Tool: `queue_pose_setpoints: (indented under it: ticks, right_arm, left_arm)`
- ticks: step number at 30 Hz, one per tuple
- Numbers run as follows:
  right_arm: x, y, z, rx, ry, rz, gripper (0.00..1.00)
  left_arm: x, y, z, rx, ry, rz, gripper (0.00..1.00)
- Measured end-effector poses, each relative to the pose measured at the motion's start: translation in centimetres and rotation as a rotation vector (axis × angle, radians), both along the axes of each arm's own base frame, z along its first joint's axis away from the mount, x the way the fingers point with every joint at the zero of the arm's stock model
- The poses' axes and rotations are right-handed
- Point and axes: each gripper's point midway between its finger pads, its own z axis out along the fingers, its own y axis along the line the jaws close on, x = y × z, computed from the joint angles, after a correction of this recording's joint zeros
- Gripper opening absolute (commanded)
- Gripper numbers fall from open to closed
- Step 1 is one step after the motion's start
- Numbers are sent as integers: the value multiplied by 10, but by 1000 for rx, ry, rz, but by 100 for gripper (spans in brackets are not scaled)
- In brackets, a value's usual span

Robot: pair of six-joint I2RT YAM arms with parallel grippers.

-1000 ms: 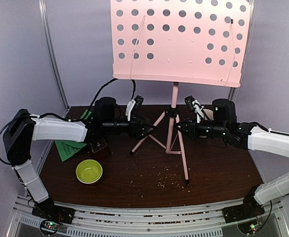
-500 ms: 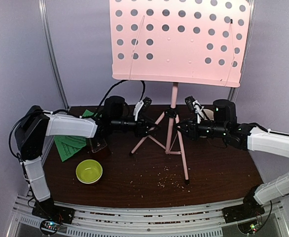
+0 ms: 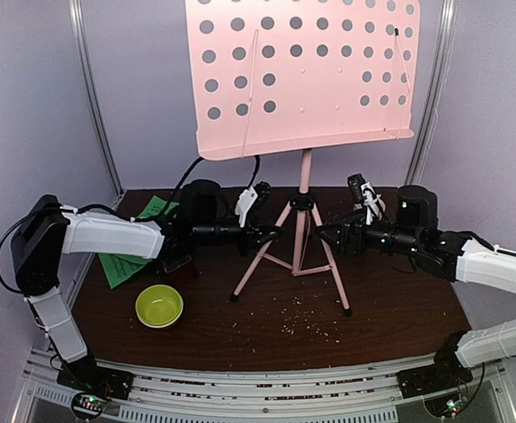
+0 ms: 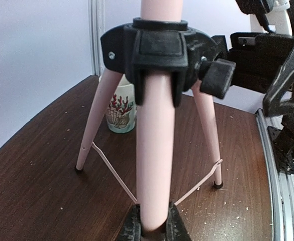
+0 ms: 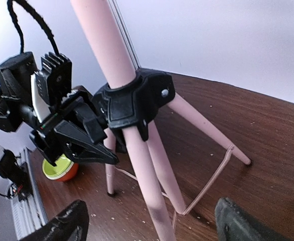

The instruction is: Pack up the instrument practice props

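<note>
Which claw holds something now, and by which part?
The left claw grips the pink music stand by one tripod leg; the right claw is open, holding nothing.

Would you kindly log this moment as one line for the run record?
left claw: shut on pink music stand leg | right claw: open around a leg

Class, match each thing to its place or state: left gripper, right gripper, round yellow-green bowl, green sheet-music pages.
1 left gripper
2 right gripper
3 round yellow-green bowl
4 green sheet-music pages

a near the brown table's front
b shut on the pink tripod music stand's leg
c at the table's left edge
d open around a stand leg

Pairs: 1-b, 2-d, 3-a, 4-c
</note>
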Motion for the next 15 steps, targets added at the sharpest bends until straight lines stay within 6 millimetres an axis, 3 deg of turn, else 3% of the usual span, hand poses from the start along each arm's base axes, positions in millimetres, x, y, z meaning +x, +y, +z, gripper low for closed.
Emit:
queue_pose_setpoints:
  ticks: [4,9,15]
  right_arm:
    - [1,-15,6,43,15,-91,100]
    - [11,-36,9,142,101,-262,100]
    - [19,-59,-4,224,240,-451,100]
  left_arm:
    - [-8,-2,-1,33,-26,120,0]
    - [-18,-9,-1,52,-26,302,0]
    - [-35,-11,-2,32,9,476,0]
